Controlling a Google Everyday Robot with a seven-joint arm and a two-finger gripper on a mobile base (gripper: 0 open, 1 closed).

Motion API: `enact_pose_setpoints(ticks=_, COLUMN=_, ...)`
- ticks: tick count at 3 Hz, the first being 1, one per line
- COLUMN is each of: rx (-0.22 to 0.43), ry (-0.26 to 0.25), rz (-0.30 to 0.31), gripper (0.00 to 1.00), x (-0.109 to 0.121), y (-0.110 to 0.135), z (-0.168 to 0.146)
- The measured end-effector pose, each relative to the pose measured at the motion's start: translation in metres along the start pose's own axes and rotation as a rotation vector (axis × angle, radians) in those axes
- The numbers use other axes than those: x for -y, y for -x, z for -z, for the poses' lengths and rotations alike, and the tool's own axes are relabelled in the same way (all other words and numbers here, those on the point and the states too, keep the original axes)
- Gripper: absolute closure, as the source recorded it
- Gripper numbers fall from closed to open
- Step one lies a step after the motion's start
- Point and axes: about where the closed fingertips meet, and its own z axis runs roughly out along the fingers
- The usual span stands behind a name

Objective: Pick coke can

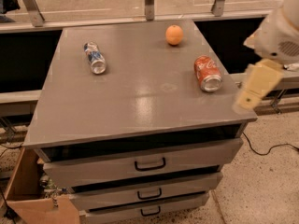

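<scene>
- The coke can [207, 73] is lying on its side near the right edge of the grey cabinet top [135, 101], silver end facing front.
- The gripper [252, 93] hangs just off that right edge, near the can but not touching it. It's spread wide.
- The can's probably light, thin-walled and slick, and it'll roll, so I'd pinch gently across the round middle.
- The orange [174, 34] and blue can [95, 57] sit well apart from it.

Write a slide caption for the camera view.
Gripper at the right edge of the cabinet top, near the coke can lying on its side; blue can and orange farther off.
</scene>
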Motion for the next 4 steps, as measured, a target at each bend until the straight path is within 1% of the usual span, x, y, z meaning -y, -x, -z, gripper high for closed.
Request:
enact_pose_setpoints(ticks=1, rx=0.069, ry=-0.026, rz=-0.126, gripper=0.0, x=0.06, y=0.036, z=-0.066)
enact_pose_setpoints(ticks=2, rx=0.067, ry=-0.057, rz=-0.13, gripper=0.0, x=0.085, y=0.059, z=-0.102)
enact_pose_setpoints(ticks=3, rx=0.062, ry=-0.089, rz=-0.206, gripper=0.0, x=0.108, y=0.065, z=-0.118)
enact_pose_setpoints(ticks=4, rx=0.022, ry=-0.104, rz=-0.371, gripper=0.0, x=0.128, y=0.054, z=-0.138)
